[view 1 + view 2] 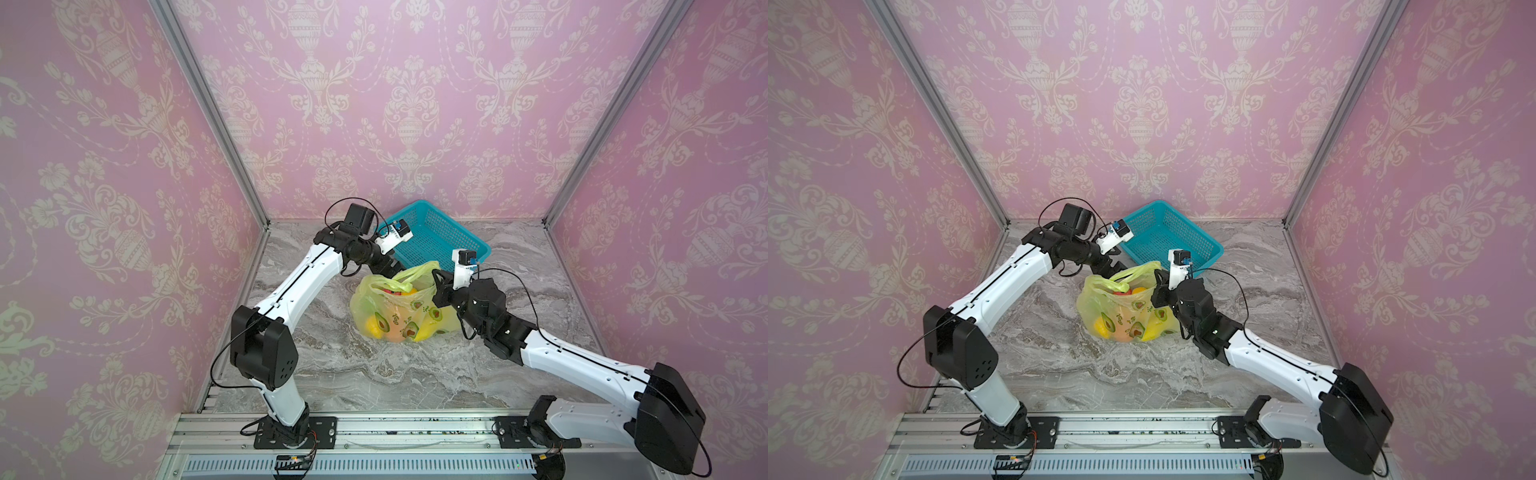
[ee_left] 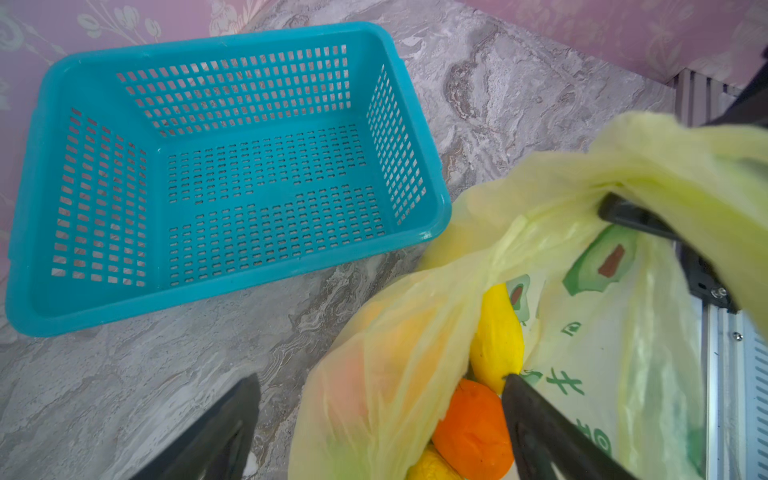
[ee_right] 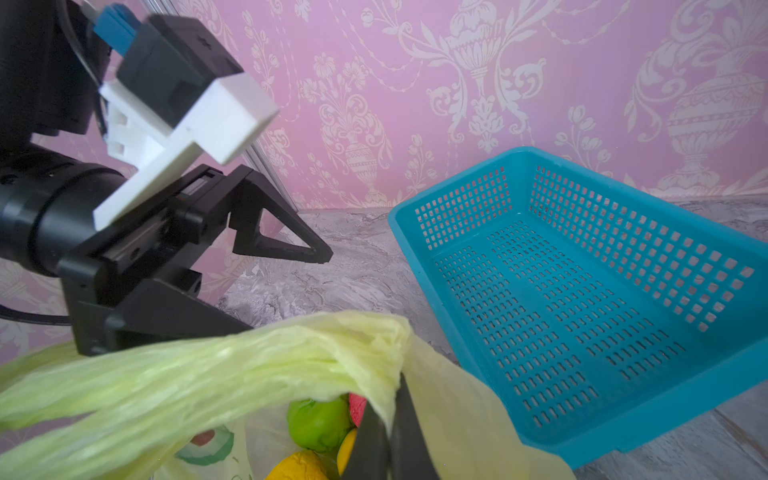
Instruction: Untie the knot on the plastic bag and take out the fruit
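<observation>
White arm links (image 1: 299, 282), black joint housings (image 1: 266, 353), black cables (image 3: 37, 320); white camera brackets (image 3: 224, 112), blue connector (image 3: 116, 27); left hand (image 2: 380, 378) black, triangular fingers (image 3: 245, 199).

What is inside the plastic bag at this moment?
Through the open mouth of the plastic bag show a yellow oblong fruit and an orange fruit; the right wrist view adds a green fruit and a pink-red piece. Whatever lies lower is covered by these.

Tabletop (image 1: 374, 374): grey marble pattern.
Walls (image 1: 415, 104): pink, cream urn pattern, set on three sides of the tabletop.
Posts (image 1: 210, 110): aluminium, at tabletop's far corners.
Rail (image 1: 415, 428): fixed along tabletop's near edge.
</observation>
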Available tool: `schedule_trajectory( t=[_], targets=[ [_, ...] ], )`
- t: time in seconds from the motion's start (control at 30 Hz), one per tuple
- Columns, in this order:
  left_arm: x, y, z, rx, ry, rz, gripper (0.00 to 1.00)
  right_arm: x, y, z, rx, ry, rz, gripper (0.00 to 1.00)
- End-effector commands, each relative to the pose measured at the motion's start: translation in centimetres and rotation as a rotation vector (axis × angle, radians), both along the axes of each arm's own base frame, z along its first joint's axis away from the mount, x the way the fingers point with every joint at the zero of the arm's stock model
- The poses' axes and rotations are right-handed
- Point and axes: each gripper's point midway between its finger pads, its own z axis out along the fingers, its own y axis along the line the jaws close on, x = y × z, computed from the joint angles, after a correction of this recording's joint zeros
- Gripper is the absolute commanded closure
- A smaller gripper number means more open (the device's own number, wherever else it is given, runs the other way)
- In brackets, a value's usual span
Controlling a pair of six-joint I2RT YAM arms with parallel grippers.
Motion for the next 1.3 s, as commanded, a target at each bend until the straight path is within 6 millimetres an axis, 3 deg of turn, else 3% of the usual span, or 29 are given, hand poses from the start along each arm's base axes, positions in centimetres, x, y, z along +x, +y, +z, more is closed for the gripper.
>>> schedule_trajectory(
  t=[0.0, 0.27, 0.37, 0.43, 0.53, 0.57, 0.7, 0.9, 1.07, 1.27],
  targets=[
    [-1.5, -0.3, 1.3, -0.030, -0.022, -0.056, 0.07, -0.1, -0.2, 1.2, 0.048, -0.022, 0.004, 0.98],
    [-0.8, -0.4, -4.1, 0.180, -0.031, -0.054, 0.06, -0.2, 0.0, 1.2, 0.055, -0.020, 0.018, 0.98],
    [-0.2, -0.8, -4.6, 0.225, -0.053, -0.047, 0.15, -0.2, 0.0, 1.2, 0.055, -0.020, 0.018, 0.98],
    [0.6, -0.9, -4.0, 0.226, -0.076, -0.025, 0.30, -0.2, 0.0, 1.2, 0.056, -0.021, 0.018, 0.98],
    [2.0, -0.6, -3.1, 0.228, -0.118, 0.047, 0.93, -0.2, 0.1, 1.1, 0.057, -0.021, 0.023, 0.98],
    [2.2, -0.6, -2.7, 0.219, -0.126, 0.056, 1.00, -0.3, 0.1, 1.1, 0.058, -0.022, 0.025, 0.97],
    [2.1, -0.7, -1.5, 0.164, -0.166, 0.087, 1.00, -0.2, 0.2, 1.0, 0.055, -0.022, 0.028, 0.96],
    [2.9, 2.2, 1.5, 0.192, -0.345, 0.231, 1.00, -0.4, 0.9, 1.1, 0.062, -0.031, 0.064, 0.83],
    [1.2, 3.9, 5.6, 0.175, -0.463, 0.289, 1.00, -0.7, 1.6, 1.6, 0.062, -0.043, 0.112, 0.60],
    [-0.3, 6.1, 7.9, 0.185, -0.547, 0.380, 1.00, -1.0, 2.6, 1.8, 0.036, -0.030, 0.166, 0.40]
  ],
)
